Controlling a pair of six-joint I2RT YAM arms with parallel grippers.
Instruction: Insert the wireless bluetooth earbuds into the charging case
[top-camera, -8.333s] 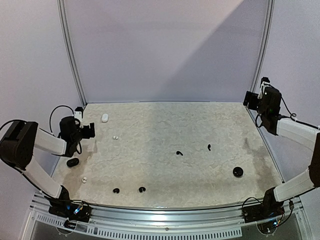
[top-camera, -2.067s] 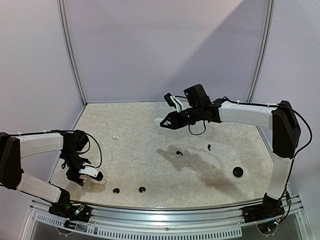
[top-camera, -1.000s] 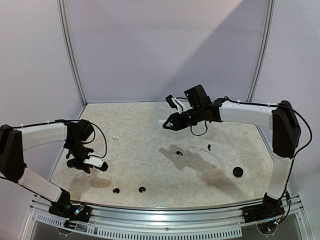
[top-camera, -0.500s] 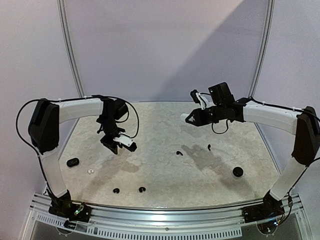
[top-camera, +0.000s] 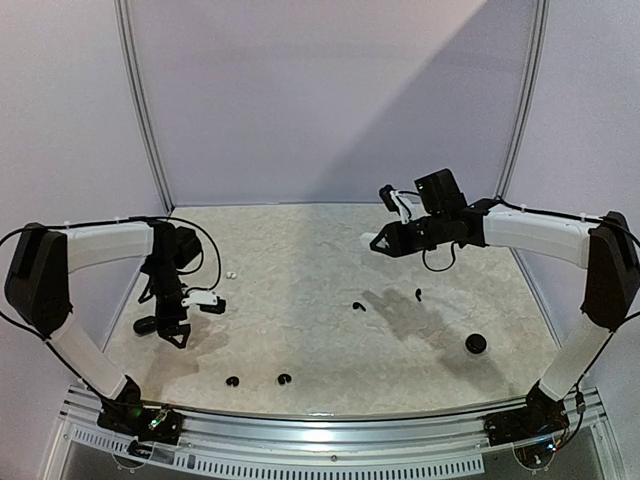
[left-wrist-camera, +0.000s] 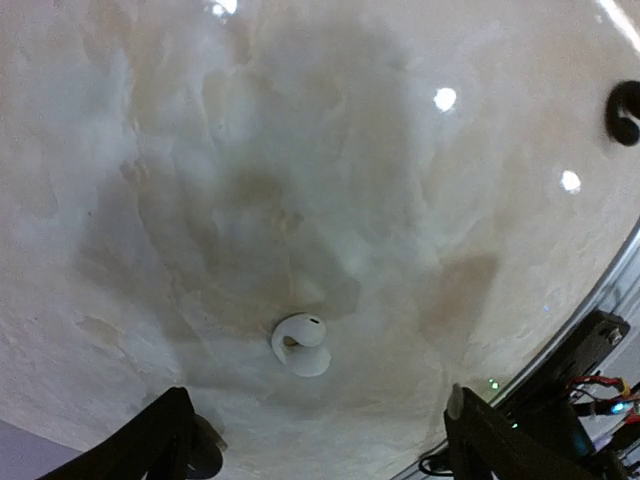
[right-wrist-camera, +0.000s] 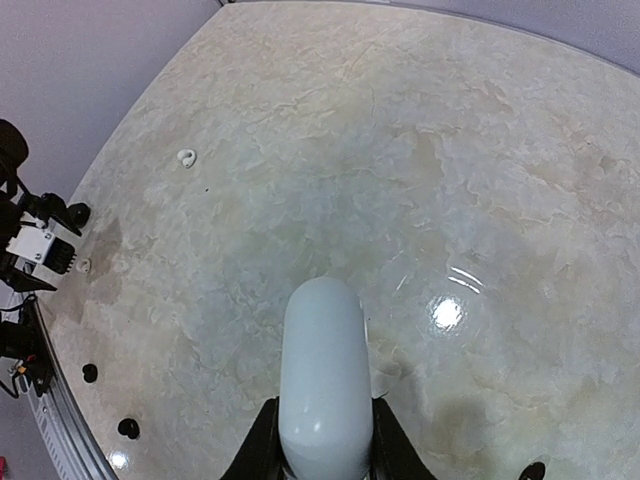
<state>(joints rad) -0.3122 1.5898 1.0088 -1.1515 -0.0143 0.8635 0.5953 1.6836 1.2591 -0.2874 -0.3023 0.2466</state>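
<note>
One white earbud (left-wrist-camera: 302, 344) lies on the marble table just ahead of my left gripper (left-wrist-camera: 320, 445), which is open with nothing between its fingers (left-wrist-camera: 155, 445). From above, that gripper (top-camera: 176, 332) hangs low at the near left and hides this bud. A second white earbud (top-camera: 231, 275) lies further in. Black earbuds rest at mid-table (top-camera: 358, 306), to its right (top-camera: 418, 294) and near the front edge (top-camera: 232, 381). High over the far middle, my right gripper (right-wrist-camera: 322, 440) is shut on the white charging case (right-wrist-camera: 322, 380), which also shows from above (top-camera: 369, 241).
A black case (top-camera: 146, 325) sits beside the left gripper. Another black case (top-camera: 476, 344) lies at the near right. One more black earbud (top-camera: 285, 379) is near the front edge. The metal front rail (top-camera: 330, 420) borders the table.
My left gripper has swung from mid-table back to the near left, over the white earbud. The right arm has shifted right with the white case and then stayed still.
</note>
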